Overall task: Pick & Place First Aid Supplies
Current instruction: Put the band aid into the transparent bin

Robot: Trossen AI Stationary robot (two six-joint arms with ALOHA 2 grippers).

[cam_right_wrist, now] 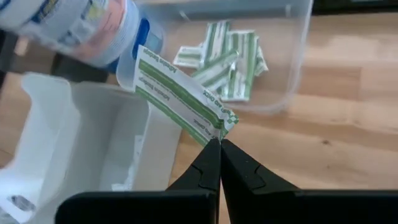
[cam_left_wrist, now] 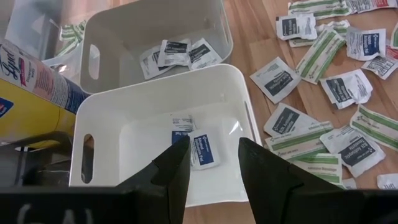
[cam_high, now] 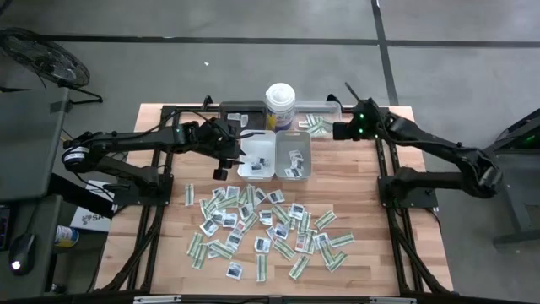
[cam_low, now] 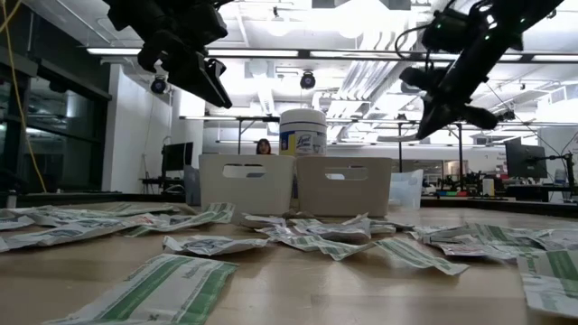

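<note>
1. While the right gripper [cam_right_wrist: 219, 144] pinches a green-and-white strip [cam_right_wrist: 180, 93] by one end with its fingers clenched on it, I judge the step in hand to be carrying that strip to the clear tray [cam_right_wrist: 292, 68] in the upper middle of the right wrist view, where matching strips already lie.
2. Keep the pinch firm; the strip juts out free and could snag on the canister [cam_high: 280, 103] near the top centre of the high view.
3. Let go only once the strip hangs above the tray floor, clear of its wall.
4. The left gripper [cam_left_wrist: 212, 163] hovers with its fingers apart and empty over the white bin [cam_left_wrist: 161, 93], where sachets [cam_left_wrist: 202, 149] lie; it should stay out of the way.
5. Loose packets [cam_high: 270, 228] cover the lower middle of the high view.
</note>
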